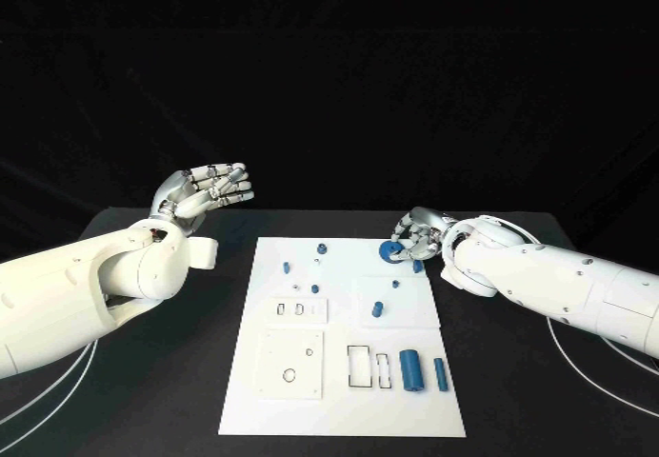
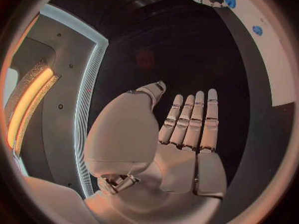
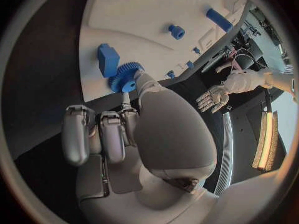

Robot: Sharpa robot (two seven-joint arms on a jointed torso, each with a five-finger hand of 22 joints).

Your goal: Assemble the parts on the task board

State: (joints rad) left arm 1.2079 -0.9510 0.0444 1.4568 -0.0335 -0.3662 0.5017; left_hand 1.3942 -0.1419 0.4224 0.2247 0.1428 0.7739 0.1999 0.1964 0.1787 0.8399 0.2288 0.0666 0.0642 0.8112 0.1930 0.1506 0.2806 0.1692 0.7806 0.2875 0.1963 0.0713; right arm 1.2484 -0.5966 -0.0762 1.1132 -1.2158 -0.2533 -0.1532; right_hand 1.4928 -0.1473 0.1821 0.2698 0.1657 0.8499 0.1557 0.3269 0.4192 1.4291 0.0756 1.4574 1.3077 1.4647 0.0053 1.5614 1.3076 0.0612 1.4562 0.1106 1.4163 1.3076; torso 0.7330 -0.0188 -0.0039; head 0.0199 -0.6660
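- The left hand (image 1: pixel 206 190) is raised off the table, well to the left of the white board (image 1: pixel 344 419), palm sideways with nothing in it; the head view shows its fingers slightly curled.
- Its wrist view shows that hand (image 2: pixel 187 134) with the fingers straight and side by side, thumb apart, over bare black table.
- On the board (image 3: pixel 149 15), towards the near right, two blue cylinders (image 1: pixel 410 369) lie flat side by side, their long axes running from the near edge to the far edge; small blue pegs (image 1: pixel 305 268) dot the far part.
- At the board's far right corner the right hand (image 1: pixel 419 238) pinches a blue gear (image 1: pixel 391 251).
- From overhead the gear is half hidden by fingers; the right wrist view shows that gear (image 3: pixel 124 77) plainly, toothed, held at the fingertips of the right hand (image 3: pixel 106 134), just beside a blue block (image 3: pixel 107 58) on the board. Whether the gear touches the board I cannot tell.
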